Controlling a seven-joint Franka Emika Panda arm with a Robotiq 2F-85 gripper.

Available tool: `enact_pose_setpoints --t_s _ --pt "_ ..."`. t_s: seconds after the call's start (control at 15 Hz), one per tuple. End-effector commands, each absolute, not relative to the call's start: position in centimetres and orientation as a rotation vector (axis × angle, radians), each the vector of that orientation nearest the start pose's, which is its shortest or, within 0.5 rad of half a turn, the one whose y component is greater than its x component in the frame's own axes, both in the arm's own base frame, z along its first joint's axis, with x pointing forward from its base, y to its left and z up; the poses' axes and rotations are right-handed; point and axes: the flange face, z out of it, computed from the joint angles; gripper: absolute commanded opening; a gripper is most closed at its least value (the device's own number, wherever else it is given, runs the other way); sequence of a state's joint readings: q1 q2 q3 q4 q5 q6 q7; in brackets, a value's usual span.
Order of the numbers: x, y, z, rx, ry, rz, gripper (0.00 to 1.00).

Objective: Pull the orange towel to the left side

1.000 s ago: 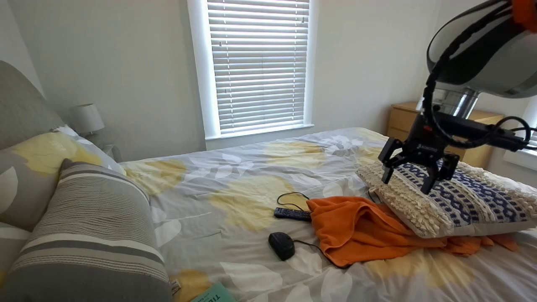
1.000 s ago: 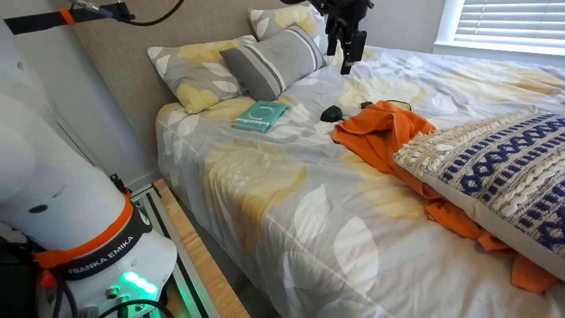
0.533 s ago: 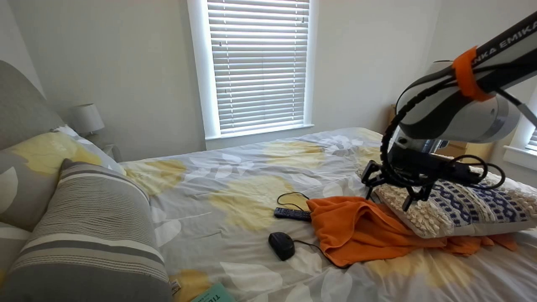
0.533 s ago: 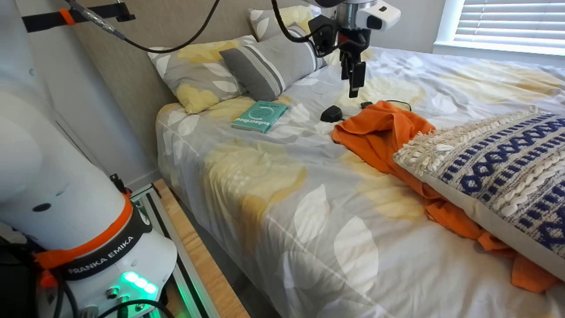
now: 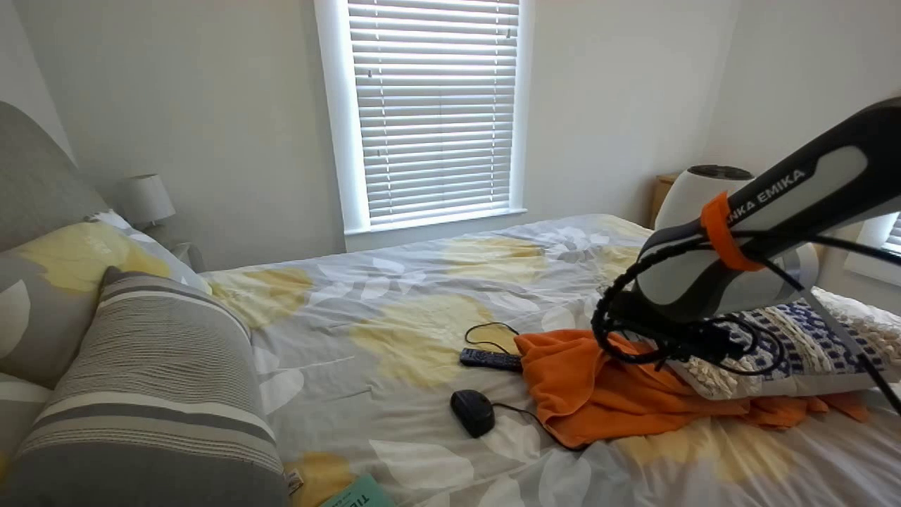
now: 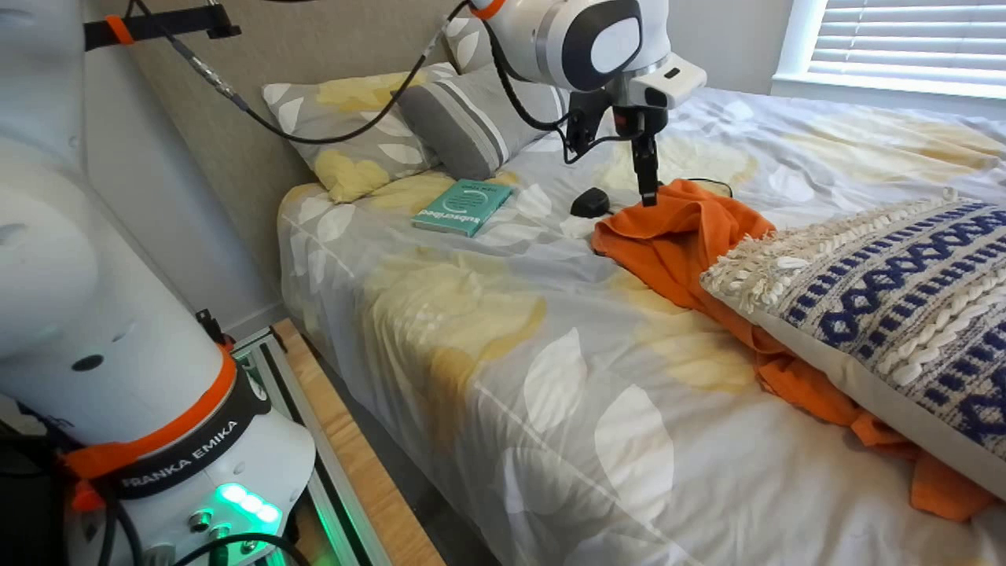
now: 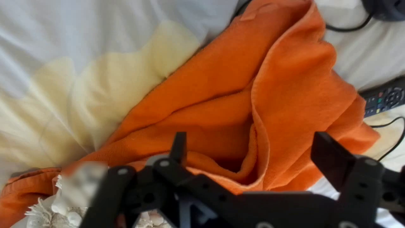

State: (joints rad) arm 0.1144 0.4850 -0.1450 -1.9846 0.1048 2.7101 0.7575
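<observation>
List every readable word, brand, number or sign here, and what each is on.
"FRANKA EMIKA": robot base.
"NKA EMIKA": arm link, start hidden by orange strap.
"subscribed": teal book; smaller print unreadable.
"TIE", cut off: same book, in an exterior view.
Too small to read: markings on remote control, tag by striped pillow.

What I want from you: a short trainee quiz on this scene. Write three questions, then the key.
1. True or false: in the wrist view, the claw stands open over the orange towel.
2. In the same view, the remote is: A. held in the claw; B. partly hidden by the orange towel; C. standing on end.
3. What might make pulling the orange towel harder?

Key: 1. True. 2. B. 3. Probably the patterned cushion, since it rests on part of the orange towel.
</observation>
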Motion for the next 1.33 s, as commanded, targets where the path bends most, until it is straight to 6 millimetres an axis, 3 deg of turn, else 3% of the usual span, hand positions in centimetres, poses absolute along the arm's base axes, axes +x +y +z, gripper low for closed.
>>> enact_pose_setpoints --t_s 0.0,0.27,0.67,0.8,0.87,0.93,1.27 --pt "65.8 -2.2 22.5 -2.754 1.326 -0.561 1.00" --pt "67.2 -2.8 21.0 -2.726 1.367 -0.697 1.00" --pt "68.5 -2.4 18.8 -2.718 1.373 -0.733 0.99" --pt "69.0 -2.3 18.2 -2.716 1.376 -0.742 0.88" --pt "69.2 -2.3 18.0 -2.714 1.376 -0.748 0.70" --pt "69.4 -2.4 17.8 -2.711 1.378 -0.750 0.66" --pt "70.2 -2.4 17.2 -2.700 1.380 -0.770 0.61"
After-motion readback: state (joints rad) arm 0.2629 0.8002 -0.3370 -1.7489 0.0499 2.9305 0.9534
